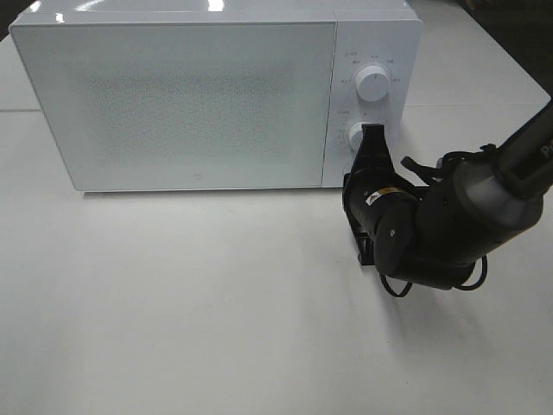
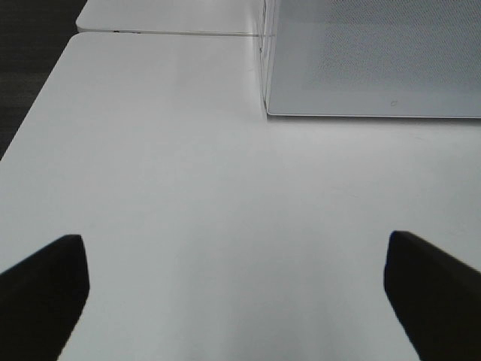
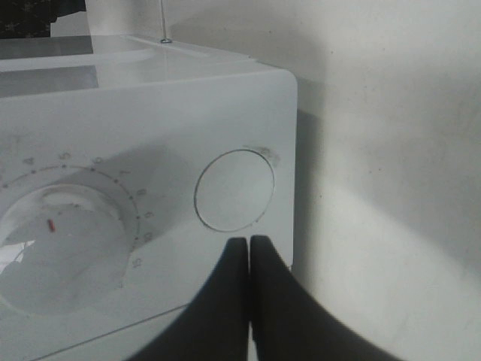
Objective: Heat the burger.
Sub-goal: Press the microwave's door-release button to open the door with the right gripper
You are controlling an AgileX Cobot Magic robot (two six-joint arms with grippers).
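Right tool (image 3: 249,247): clenched, its two tips pressed into one blunt point and grasping nothing.
Round button (image 3: 234,189): just ahead of the tips and a shade off toward the dial side. I cannot tell whether the tips touch the panel yet.
Step in hand: as I judge it, pushing this button with the shut tips, probably to release the door.
Doing it well: bring the point onto the button's middle and push square to the panel. The tips should stay together so they neither straddle the rim nor skid off it, and the push should be short and firm.
Dial (image 3: 60,241): beside the tips, beyond the button. It needs a clear berth so that it is not nudged round.
Microwave (image 1: 371,35): its door (image 1: 173,95) stretches away from the right tool and is shut. If it springs open, the space in front must be free.
Burger: not visible in any view. With the door shut, I cannot tell whether it sits inside.
Left tool (image 2: 234,259): released, jaws wide with nothing between them. It hangs over bare tabletop (image 2: 188,173), with the microwave's front corner ahead of it.
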